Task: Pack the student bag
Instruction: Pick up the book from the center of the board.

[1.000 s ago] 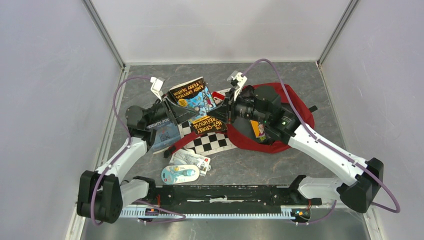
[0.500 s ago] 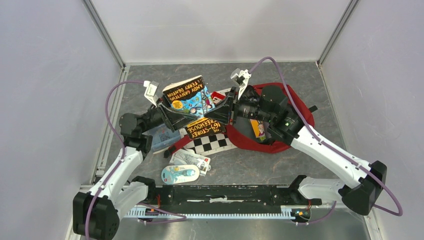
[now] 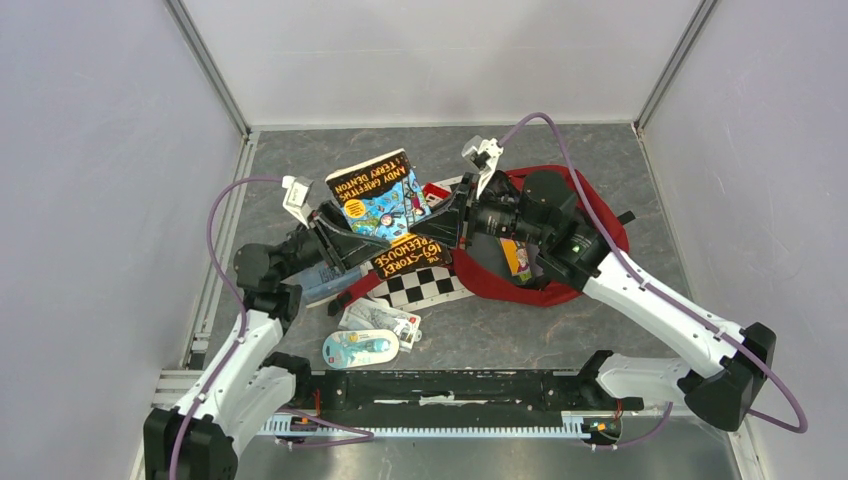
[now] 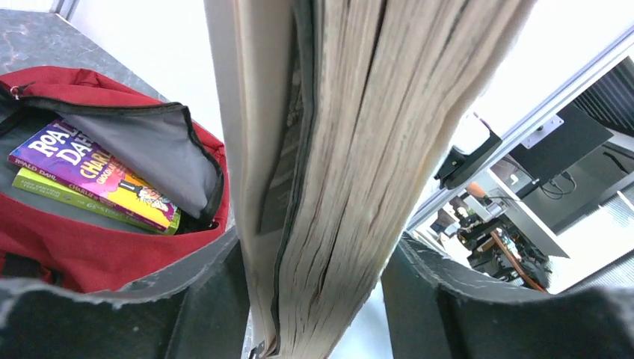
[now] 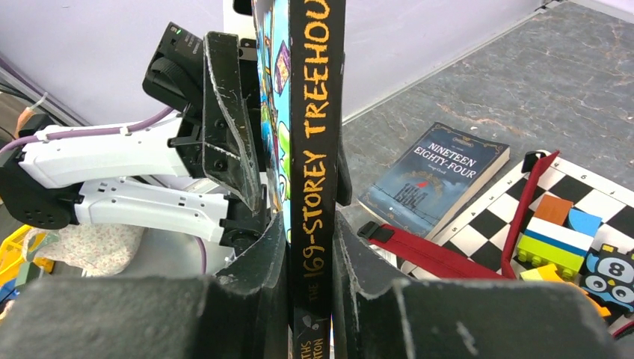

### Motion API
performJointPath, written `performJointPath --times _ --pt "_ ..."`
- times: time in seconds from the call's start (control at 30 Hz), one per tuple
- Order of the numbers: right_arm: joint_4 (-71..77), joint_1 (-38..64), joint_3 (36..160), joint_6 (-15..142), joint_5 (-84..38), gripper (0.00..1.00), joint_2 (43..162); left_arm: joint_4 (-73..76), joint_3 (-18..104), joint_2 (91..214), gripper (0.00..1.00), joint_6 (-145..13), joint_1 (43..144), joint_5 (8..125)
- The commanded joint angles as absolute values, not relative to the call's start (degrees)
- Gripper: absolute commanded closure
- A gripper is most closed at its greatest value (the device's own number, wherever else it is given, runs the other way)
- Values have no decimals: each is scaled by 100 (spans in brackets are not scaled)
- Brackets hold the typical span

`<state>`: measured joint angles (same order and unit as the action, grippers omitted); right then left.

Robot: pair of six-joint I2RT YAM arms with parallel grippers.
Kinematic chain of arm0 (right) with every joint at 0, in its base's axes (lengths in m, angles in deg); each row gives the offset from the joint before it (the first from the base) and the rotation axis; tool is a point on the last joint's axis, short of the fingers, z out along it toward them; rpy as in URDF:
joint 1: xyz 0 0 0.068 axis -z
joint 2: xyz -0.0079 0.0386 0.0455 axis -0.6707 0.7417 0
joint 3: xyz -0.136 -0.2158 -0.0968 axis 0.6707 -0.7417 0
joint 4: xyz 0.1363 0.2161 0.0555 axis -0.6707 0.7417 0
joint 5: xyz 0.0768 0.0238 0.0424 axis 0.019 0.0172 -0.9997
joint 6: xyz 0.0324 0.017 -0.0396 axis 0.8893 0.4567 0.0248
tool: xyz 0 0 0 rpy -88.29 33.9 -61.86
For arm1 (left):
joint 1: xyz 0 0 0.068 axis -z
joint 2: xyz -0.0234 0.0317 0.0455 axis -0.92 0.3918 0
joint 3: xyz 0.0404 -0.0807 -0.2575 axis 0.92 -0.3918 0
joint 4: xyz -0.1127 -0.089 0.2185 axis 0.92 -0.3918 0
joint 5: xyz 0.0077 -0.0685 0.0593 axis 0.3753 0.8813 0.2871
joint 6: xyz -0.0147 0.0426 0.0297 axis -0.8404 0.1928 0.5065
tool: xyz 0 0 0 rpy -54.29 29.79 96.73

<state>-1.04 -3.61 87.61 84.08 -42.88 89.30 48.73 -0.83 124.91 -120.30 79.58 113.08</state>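
The student bag (image 3: 600,222) is a red backpack lying open at the right, its grey lining and red wall (image 4: 90,247) showing in the left wrist view. A colourful "169-Storey Treehouse" book (image 3: 380,195) is held upright above the table between both arms. My right gripper (image 3: 455,222) is shut on its black spine (image 5: 314,149), the fingers pressing both sides (image 5: 310,254). My left gripper (image 3: 335,235) straddles the page edge (image 4: 344,149). One left finger lies against the cover and a gap remains at the other (image 4: 314,299).
Two books (image 4: 90,176) lie inside the bag. A blue "Nineteen Eighty-Four" book (image 5: 437,176) rests on the table under the left arm. A chessboard (image 3: 425,285), toy bricks (image 5: 557,232) and two packets (image 3: 378,320) (image 3: 360,348) lie in front. Red straps cross the chessboard.
The left arm has drawn back to the left and its jaws have narrowed around the book's page edge. The book has turned slightly. The right grip is unchanged.
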Motion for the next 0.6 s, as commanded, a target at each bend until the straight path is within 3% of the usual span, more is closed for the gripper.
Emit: performJointPath --times 0.0,0.2,0.33,0.43,0.47,0.57 --pt "5 -376 9103 8065 -3684 100 8820 4927 -254 12166 40 -12180 7985 11064" --pt "236 -376 9113 7860 -3358 100 8791 4954 -378 12040 67 -12236 7985 10806" --pt "740 -378 9130 7632 -2909 100 8798 4704 -304 12047 95 -12105 7985 10810" --pt "944 -376 9056 7471 -2542 98 8780 4224 -193 12027 98 -11837 7993 10725" --pt "1055 -368 9042 7407 -2378 91 8771 3961 -141 12017 98 -11691 8001 10678" --pt "1398 -308 8967 7162 -1581 52 8734 3254 -11 12021 98 -11414 8065 10324"
